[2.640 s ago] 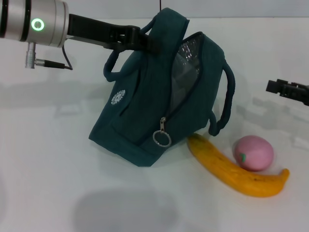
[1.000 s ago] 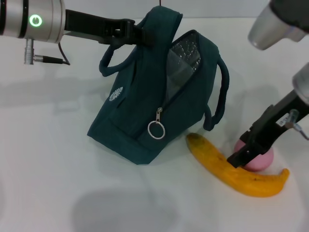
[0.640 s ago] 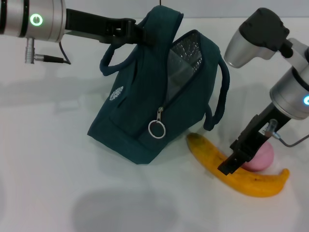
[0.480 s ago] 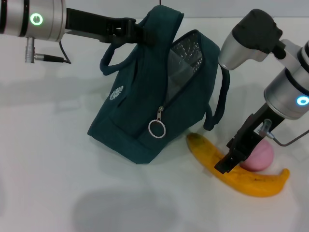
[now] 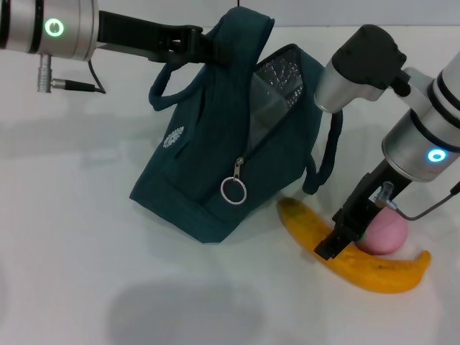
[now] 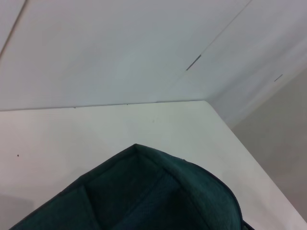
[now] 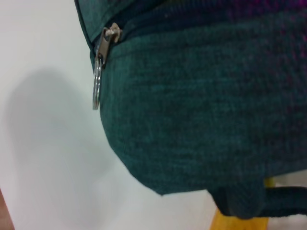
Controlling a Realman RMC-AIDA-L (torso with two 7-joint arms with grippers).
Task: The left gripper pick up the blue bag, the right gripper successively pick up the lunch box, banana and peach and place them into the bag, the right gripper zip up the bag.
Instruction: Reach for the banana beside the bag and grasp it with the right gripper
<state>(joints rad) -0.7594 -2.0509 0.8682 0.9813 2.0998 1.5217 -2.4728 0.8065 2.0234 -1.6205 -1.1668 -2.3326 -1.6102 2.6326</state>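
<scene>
The blue bag [image 5: 208,165] stands tilted on the white table, its zipper open and silver lining showing. The left gripper [image 5: 203,47] is shut on the bag's top by a handle and holds it up. The zipper's ring pull [image 5: 232,190] hangs at the front. The banana [image 5: 374,267] lies to the right of the bag's base, with the peach [image 5: 388,231] just behind it. The right gripper [image 5: 332,243] is down on the banana's middle, right beside the peach. The lunch box is hidden. The right wrist view shows the bag [image 7: 201,105], the ring pull [image 7: 96,88] and a bit of banana [image 7: 237,223].
The bag's right handle [image 5: 330,154] hangs down close to the right arm [image 5: 417,144]. The left wrist view shows only the bag's top fabric [image 6: 158,191], the table and a wall behind. Bare table lies in front of and to the left of the bag.
The right arm came in from the right and lowered; its gripper has moved left onto the banana's middle. The bag and left arm have stayed put.
</scene>
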